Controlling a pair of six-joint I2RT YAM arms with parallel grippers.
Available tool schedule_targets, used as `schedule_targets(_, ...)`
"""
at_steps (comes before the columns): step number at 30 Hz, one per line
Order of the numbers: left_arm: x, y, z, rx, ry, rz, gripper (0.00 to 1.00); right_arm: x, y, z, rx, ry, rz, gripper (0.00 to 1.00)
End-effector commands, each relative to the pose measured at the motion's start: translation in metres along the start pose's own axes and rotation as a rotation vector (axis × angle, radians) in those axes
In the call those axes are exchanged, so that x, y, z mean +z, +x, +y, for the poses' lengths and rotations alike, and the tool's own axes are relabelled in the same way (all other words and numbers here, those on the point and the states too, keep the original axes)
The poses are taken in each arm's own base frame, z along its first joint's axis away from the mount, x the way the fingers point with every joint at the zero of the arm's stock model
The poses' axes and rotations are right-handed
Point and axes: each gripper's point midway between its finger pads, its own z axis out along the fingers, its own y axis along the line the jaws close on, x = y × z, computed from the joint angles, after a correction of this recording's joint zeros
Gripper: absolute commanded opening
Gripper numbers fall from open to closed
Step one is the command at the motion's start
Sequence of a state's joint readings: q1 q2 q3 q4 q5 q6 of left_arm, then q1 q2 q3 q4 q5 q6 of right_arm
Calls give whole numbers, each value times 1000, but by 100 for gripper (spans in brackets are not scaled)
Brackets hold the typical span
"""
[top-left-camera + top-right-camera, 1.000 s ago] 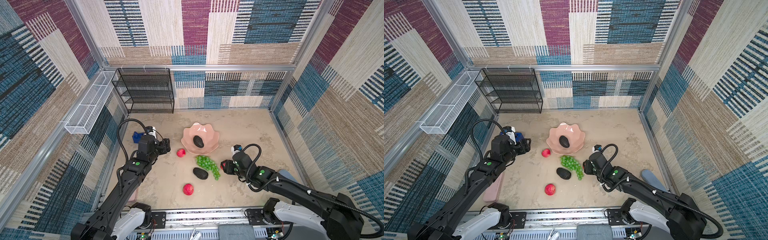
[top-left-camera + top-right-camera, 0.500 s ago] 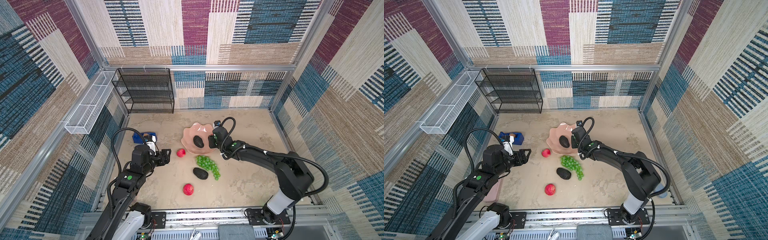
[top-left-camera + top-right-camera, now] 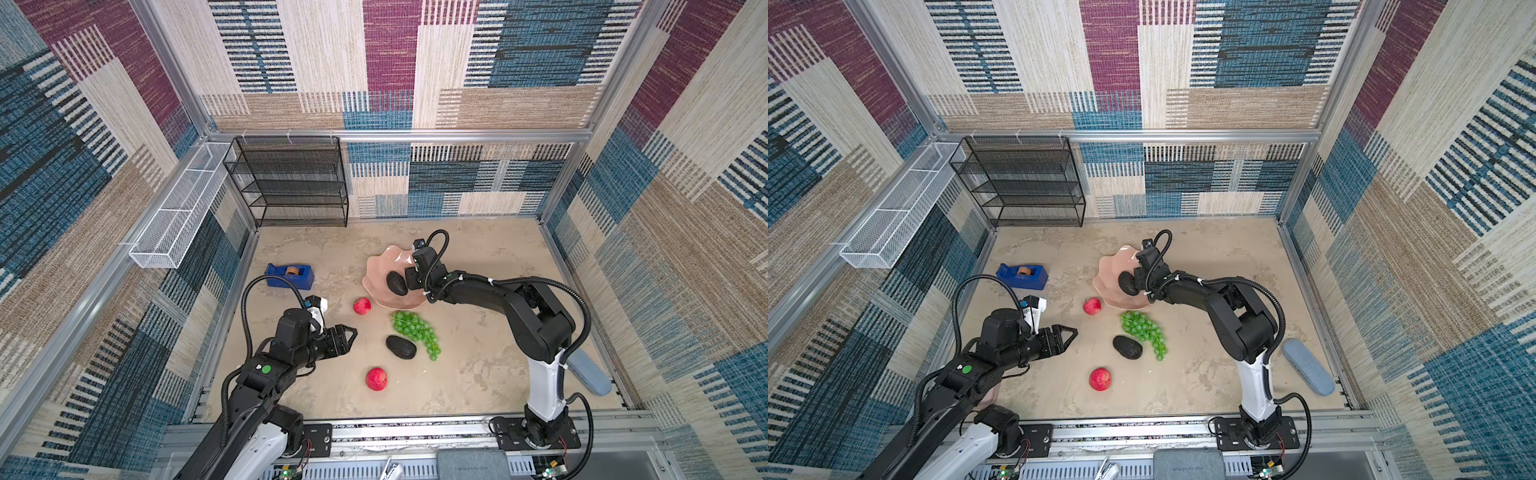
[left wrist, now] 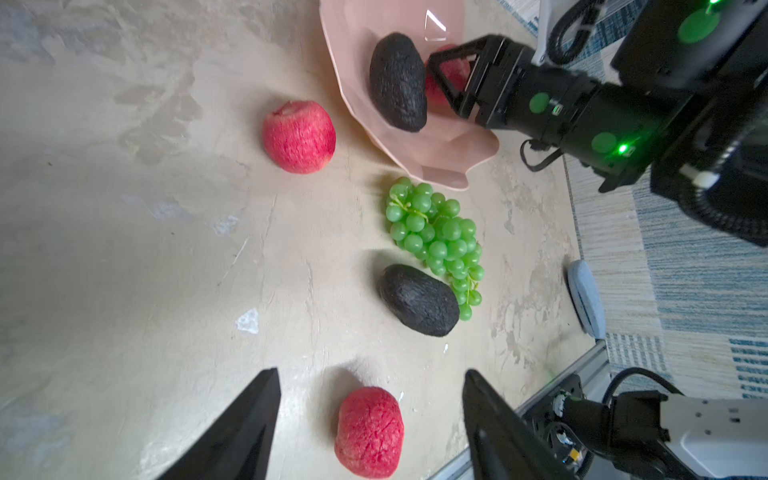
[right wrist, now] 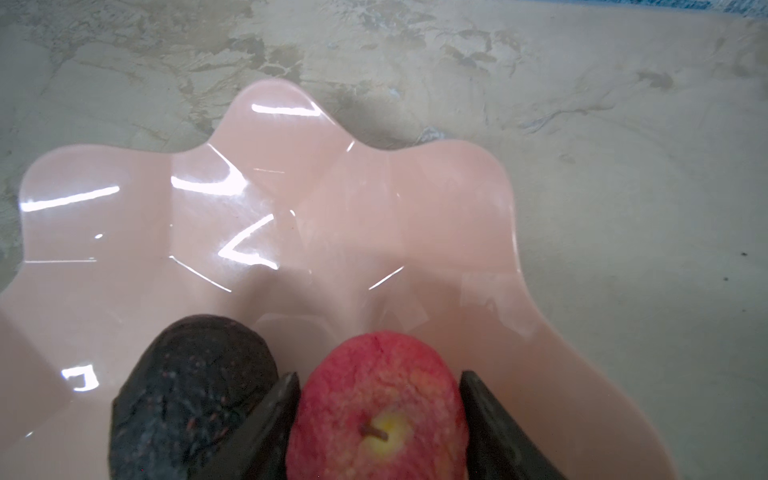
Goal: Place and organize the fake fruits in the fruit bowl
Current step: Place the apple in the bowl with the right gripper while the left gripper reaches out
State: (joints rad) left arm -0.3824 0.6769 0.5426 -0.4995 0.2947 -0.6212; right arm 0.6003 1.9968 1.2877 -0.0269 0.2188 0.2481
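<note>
The pink fruit bowl (image 3: 384,259) (image 5: 291,187) holds a dark avocado (image 3: 396,283) (image 5: 191,395). My right gripper (image 3: 409,276) (image 5: 380,376) reaches into the bowl, its fingers against both sides of a red apple (image 5: 378,411) set low beside that avocado. On the floor lie two more red apples (image 3: 362,306) (image 3: 376,378), a green grape bunch (image 3: 415,332) and a second avocado (image 3: 400,347). My left gripper (image 3: 351,334) (image 4: 370,370) hovers open left of them, the nearer apple (image 4: 369,432) showing between its fingers.
A blue tape dispenser (image 3: 289,275) sits left of the bowl. A black wire rack (image 3: 291,183) stands at the back wall and a white mesh basket (image 3: 183,208) hangs on the left wall. A blue-grey case (image 3: 588,372) lies at the front right.
My right arm swung from the front middle to the bowl, carrying the apple. My left arm drew back from the tape dispenser toward the front and now points at the loose fruit.
</note>
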Motion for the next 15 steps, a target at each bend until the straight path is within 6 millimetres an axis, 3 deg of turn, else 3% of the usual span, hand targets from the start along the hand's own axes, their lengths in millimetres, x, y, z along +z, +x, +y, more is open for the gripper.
schedule_targets(1, 4, 15, -2, -38, 19, 54, 73, -1, -12, 5, -1, -20, -35, 71)
schedule_targets(5, 10, 33, -5, -29, 31, 116, 73, -18, -32, 6, 6, -36, -75, 80)
schedule_targets(11, 22, 65, -6, 28, 10, 217, 74, -81, -82, 4, 33, -93, -237, 92)
schedule_targets(15, 34, 83, -9, 67, 3, 265, 75, -107, -80, -1, 54, -116, -278, 99)
